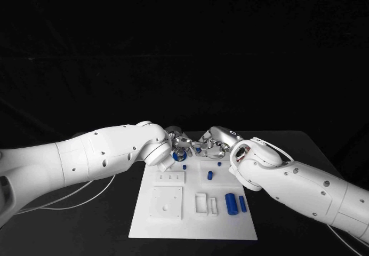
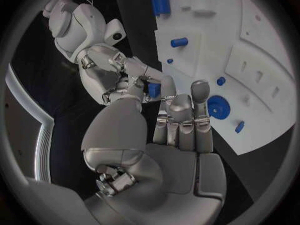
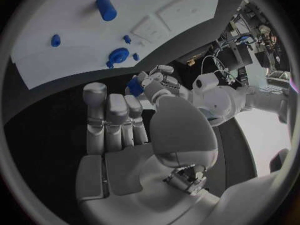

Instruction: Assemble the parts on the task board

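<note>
Above the far end of the white task board (image 1: 192, 224) my left hand (image 1: 181, 144) and right hand (image 1: 214, 145) meet fingertip to fingertip. A small blue part (image 2: 154, 90) (image 3: 135, 86) sits between them, with the thumb and fingers of both hands closed round it. Just below the hands a blue round gear (image 1: 181, 156) (image 2: 219, 106) (image 3: 117, 56) lies on the board. Nearer me lie a thick blue cylinder (image 1: 231, 203) (image 2: 160, 1) (image 3: 106, 8) and a thinner blue one (image 1: 242, 203). A short blue peg (image 1: 210, 174) (image 2: 179, 42) stands mid-board.
White raised blocks (image 1: 167, 202) and slotted pieces (image 1: 206, 204) sit on the board's near half. Small blue studs (image 1: 184, 166) (image 1: 219, 164) stand near the far end. A white cable (image 1: 85, 197) trails on the black table left of the board.
</note>
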### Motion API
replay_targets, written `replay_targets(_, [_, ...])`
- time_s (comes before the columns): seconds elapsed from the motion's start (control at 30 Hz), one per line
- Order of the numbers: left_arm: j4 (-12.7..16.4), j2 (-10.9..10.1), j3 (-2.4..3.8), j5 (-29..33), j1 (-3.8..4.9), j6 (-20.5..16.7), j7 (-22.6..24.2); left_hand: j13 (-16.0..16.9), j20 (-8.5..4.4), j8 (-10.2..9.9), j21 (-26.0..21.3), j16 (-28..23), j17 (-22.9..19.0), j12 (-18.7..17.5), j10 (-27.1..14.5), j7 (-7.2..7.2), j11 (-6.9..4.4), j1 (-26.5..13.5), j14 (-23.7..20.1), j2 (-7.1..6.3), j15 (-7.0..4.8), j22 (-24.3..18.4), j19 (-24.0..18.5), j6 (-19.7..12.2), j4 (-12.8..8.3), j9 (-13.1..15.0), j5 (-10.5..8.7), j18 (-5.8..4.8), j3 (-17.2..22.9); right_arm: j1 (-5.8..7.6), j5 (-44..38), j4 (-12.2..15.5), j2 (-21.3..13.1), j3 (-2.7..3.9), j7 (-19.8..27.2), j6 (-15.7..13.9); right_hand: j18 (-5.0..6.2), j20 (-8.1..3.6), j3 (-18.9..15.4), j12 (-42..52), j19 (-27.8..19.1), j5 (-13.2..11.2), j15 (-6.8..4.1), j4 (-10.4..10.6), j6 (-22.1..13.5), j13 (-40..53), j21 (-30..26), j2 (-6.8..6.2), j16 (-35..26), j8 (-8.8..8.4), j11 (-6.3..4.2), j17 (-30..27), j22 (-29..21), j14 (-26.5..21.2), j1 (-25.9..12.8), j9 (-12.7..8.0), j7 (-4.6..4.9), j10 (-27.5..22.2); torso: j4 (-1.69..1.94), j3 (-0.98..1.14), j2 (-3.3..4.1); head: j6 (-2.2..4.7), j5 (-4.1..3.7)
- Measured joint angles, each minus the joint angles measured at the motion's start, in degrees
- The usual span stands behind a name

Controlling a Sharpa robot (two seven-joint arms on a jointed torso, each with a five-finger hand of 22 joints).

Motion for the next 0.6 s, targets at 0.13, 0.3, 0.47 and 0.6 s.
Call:
replay_targets(0.13, [0.1, 0.0, -0.04, -0.1, -0.04, 0.1, -0.1, -0.2, -0.2, 0.0, -0.6, 0.0, -0.1, 0.1, 0.0, -0.21, 0.0, 1.8, 0.0, 2.67, 0.0, 0.8, 0.2, 0.2, -3.6, -1.2, 3.66, -0.02, -1.4, 0.04, 0.0, 0.0, 0.1, 0.0, 0.0, 0.0, 0.0, 0.0, 0.0, 0.0, 0.0, 0.0, 0.0, 0.0, 0.0, 0.0, 0.0, 0.0, 0.0, 0.2, 0.0, 0.0, 0.0, 0.0, 0.0, 0.0, 0.02, 0.0, -0.01, 0.02, 0.0, -0.04, -0.03])
replay_targets(0.3, [0.1, 0.0, -0.05, 0.0, -0.08, 0.1, -0.1, -0.4, -0.51, -0.2, -1.0, 0.2, -0.2, 0.1, -0.2, -0.37, -0.2, 3.3, 0.0, 4.27, 0.01, 1.5, 0.5, 0.0, -6.3, -2.5, 9.96, -0.35, -0.8, 0.06, 0.0, -0.1, 0.2, -0.16, 0.0, 0.0, 0.0, 0.0, 0.0, 0.0, 0.0, 0.0, 0.0, 0.0, 0.0, 0.0, 0.0, -0.01, 0.0, 0.25, 0.0, 0.0, 0.0, 0.0, 0.0, 0.0, 0.03, 0.0, -0.04, 0.03, 0.0, -0.09, -0.04])
replay_targets(0.47, [0.2, 0.0, -0.06, 0.3, -0.15, 0.0, 0.1, -0.7, -0.31, 0.0, -1.6, 0.2, -0.2, 0.1, -0.3, -0.6, -0.12, 2.6, 0.0, 5.3, 0.01, 2.3, 0.7, -0.4, -8.0, -2.1, 17.69, -0.76, 0.9, 0.07, 0.0, -0.2, 0.2, -0.27, 0.0, 0.0, 0.0, 0.0, -0.1, 0.0, 0.0, 0.0, 0.01, -0.1, 0.0, 0.0, 0.0, -0.01, 0.0, 0.25, 0.0, 0.0, 0.0, 0.0, 0.0, 0.0, 0.04, 0.0, -0.01, 0.05, 0.0, -0.13, -0.04])
replay_targets(0.6, [0.1, -0.1, -0.09, 0.9, -0.24, 0.0, 0.4, -0.8, -0.31, 0.9, -2.4, 0.2, -0.3, 0.1, -0.4, -0.71, -0.01, -0.5, -0.2, 5.1, -0.18, 3.1, 0.7, -0.9, -8.8, -0.2, 21.76, -0.79, 3.5, 0.1, 0.0, -0.2, 0.2, -0.36, 0.1, 0.1, 0.0, 0.0, -0.1, 0.0, 0.0, -0.1, 0.01, -0.1, -0.1, 0.0, 0.0, -0.02, 0.0, 0.24, 0.0, 0.0, 0.0, 0.0, 0.0, 0.3, 0.07, 0.0, -0.03, 0.04, 0.01, -0.19, -0.09])
